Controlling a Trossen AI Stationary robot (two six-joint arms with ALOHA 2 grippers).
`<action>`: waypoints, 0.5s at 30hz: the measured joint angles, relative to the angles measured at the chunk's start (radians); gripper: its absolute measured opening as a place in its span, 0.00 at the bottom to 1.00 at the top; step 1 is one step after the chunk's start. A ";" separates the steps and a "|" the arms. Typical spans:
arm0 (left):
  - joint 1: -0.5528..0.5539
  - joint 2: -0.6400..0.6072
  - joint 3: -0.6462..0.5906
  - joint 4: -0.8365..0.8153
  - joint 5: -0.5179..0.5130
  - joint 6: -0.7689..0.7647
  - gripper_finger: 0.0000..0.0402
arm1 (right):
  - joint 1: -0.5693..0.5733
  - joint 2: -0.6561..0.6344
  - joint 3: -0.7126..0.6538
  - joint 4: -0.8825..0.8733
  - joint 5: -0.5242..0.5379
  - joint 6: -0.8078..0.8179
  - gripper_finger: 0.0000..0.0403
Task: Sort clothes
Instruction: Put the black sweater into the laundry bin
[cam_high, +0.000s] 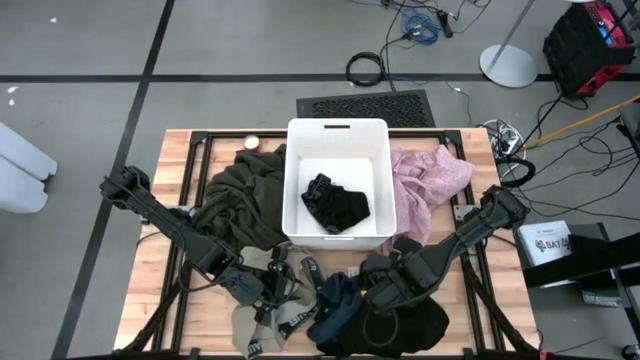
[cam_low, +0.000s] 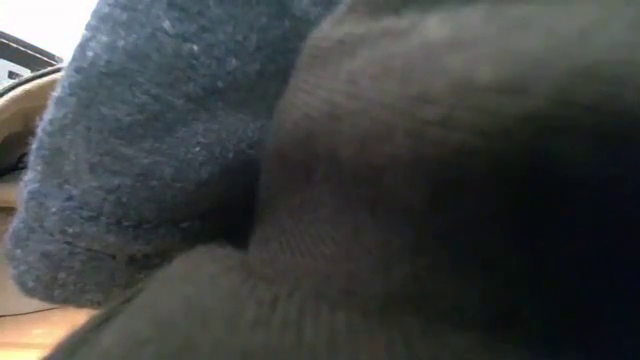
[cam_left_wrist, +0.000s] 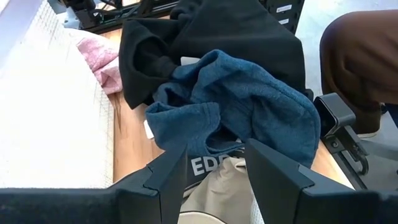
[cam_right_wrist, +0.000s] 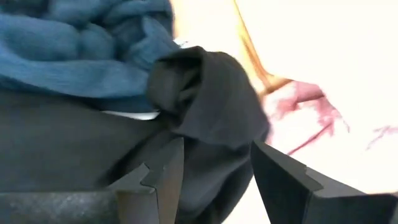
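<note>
Your right hand (cam_high: 372, 293), lower centre, sits part-open with a black garment (cam_right_wrist: 205, 99) between its fingers, not yet clamped. Left hand (cam_high: 262, 290) hovers open, empty, over the beige waistband piece (cam_left_wrist: 214, 186). Next: close, lift toward the white bin (cam_high: 295, 175).

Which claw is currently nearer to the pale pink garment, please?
Right. The right claw sits just below-left of the pale pink garment; the left claw lies below the white bin's left corner.

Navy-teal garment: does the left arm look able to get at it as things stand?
Probably yes: the left gripper, fingers open, sits over the beige garment, and the navy-teal garment lies uncovered just ahead of it.
</note>
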 joint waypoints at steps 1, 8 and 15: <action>-0.001 0.000 0.000 -0.001 0.000 0.000 0.43 | -0.007 0.000 -0.016 0.006 -0.002 -0.025 0.43; -0.003 0.000 0.000 -0.005 0.004 0.000 0.43 | -0.039 -0.003 -0.166 0.062 0.021 -0.137 0.43; -0.003 0.000 0.000 -0.018 0.007 -0.003 0.43 | -0.047 0.009 -0.225 0.168 -0.059 -0.176 0.30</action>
